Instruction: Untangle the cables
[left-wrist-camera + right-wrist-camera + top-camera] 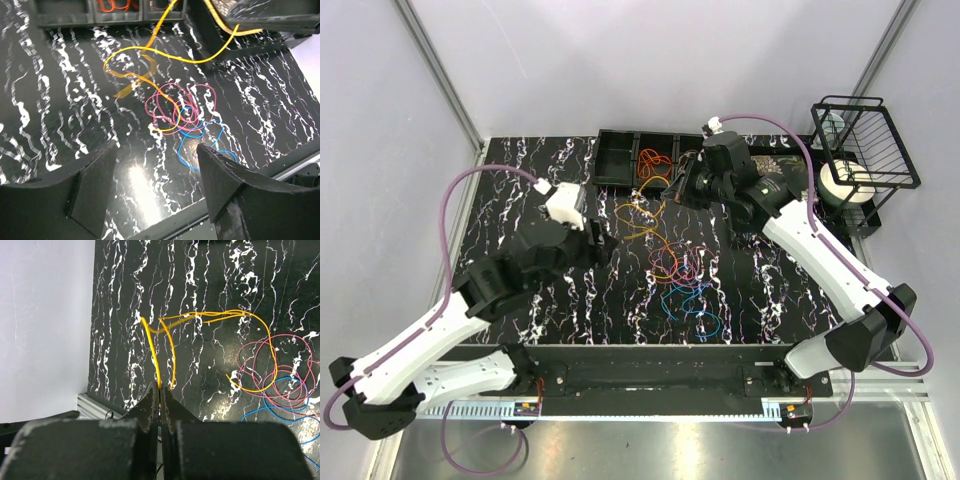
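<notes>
Right fingers (pixel 155 400): pressed together, pinching a yellow cable (pixel 154 352) at the tips.
Yellow cable, near end: two strands meet at the pinch, lifted clear of the table (pixel 125 300).
Yellow cable, far end: runs out across the table, bends and curls down into the pink cables (pixel 295 340); overlaps them there.
Left fingers (pixel 92 175): spread wide, nothing between them; poised over bare table on the left side of the tangle.
Tangle: pink cables coiled in several loops mid-table, a blue cable (pixel 187 159) threaded through and trailing toward the near edge; in the top view, red strands lie among them.
Position of tangle: centre of the table, between the two arms; closer to the near edge than the pinch point.
Orange cables (pixel 653 160): lying in a compartment of the black tray (pixel 615 160) at the far edge.
Right fingers, top view: just in front of the tray, near its right end.
</notes>
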Controlling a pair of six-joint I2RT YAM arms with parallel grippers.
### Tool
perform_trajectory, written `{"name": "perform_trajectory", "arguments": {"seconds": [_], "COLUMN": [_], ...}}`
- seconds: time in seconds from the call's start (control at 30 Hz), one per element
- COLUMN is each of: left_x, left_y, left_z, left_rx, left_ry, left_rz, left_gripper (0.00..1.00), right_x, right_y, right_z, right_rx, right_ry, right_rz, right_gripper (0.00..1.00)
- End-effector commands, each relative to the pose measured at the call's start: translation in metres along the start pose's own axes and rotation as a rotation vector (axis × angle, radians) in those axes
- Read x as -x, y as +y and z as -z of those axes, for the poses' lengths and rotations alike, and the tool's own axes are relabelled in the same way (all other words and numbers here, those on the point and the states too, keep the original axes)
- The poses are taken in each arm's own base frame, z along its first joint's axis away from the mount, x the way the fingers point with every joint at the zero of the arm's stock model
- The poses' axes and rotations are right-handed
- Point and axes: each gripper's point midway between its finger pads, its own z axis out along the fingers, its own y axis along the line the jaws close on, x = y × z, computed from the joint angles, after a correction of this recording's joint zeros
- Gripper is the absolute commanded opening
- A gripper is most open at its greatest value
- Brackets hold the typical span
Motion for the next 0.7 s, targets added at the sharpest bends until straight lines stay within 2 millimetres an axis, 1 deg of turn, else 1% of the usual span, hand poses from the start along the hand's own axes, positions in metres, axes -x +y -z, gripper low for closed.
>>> {"name": "perform_trajectory", "arguments": {"seconds": [0.0, 0.03, 0.1, 0.13, 0.17, 0.2, 0.23, 0.27, 0.43, 0.47, 0.5, 0.57, 0.6, 0.67], "left_x": [0.014, 0.016, 0.009, 0.010, 0.006, 0.006, 0.008, 0.005, 0.003, -0.003, 0.000, -0.007, -0.008, -0.008], "left_y": [-0.024, -0.028, -0.029, -0.031, -0.029, -0.028, -0.028, -0.024, -0.013, -0.012, -0.014, -0.008, -0.008, -0.004], "left_z": [-0.019, -0.022, -0.031, -0.036, -0.040, -0.043, -0.046, -0.050, -0.067, -0.071, -0.075, -0.083, -0.089, -0.094], "left_rx": [-0.077, -0.088, -0.088, -0.088, -0.082, -0.076, -0.069, -0.058, 0.007, 0.010, 0.002, 0.031, 0.039, 0.074], "left_ry": [-0.052, -0.062, -0.050, -0.061, -0.056, -0.064, -0.080, -0.080, -0.107, -0.102, -0.122, -0.122, -0.130, -0.140], "left_rz": [-0.032, -0.033, -0.052, -0.056, -0.067, -0.084, -0.092, -0.108, -0.210, -0.221, -0.232, -0.236, -0.238, -0.232], "left_gripper": [0.67, 0.66, 0.66, 0.66, 0.66, 0.66, 0.70, 0.71, 0.80, 0.82, 0.83, 0.84, 0.84, 0.84], "right_x": [0.014, 0.013, 0.010, 0.007, 0.005, 0.005, 0.004, 0.004, 0.009, 0.009, 0.009, 0.008, 0.008, 0.007], "right_y": [0.010, 0.010, 0.011, 0.015, 0.015, 0.017, 0.020, 0.020, 0.028, 0.030, 0.032, 0.035, 0.037, 0.039], "right_z": [0.016, 0.015, 0.013, 0.013, 0.012, 0.013, 0.015, 0.016, 0.031, 0.033, 0.035, 0.038, 0.039, 0.042], "right_rx": [0.011, 0.012, 0.021, 0.044, 0.052, 0.064, 0.077, 0.081, 0.117, 0.125, 0.132, 0.146, 0.156, 0.167], "right_ry": [-0.065, -0.060, -0.044, -0.025, -0.015, -0.014, -0.008, -0.006, -0.028, -0.029, -0.029, -0.022, -0.017, -0.013], "right_rz": [-0.013, -0.008, 0.005, 0.010, 0.016, 0.024, 0.030, 0.042, 0.079, 0.085, 0.089, 0.091, 0.092, 0.095], "right_gripper": [0.00, 0.00, 0.00, 0.00, 0.00, 0.00, 0.00, 0.00, 0.00, 0.00, 0.00, 0.00, 0.00, 0.00]}}
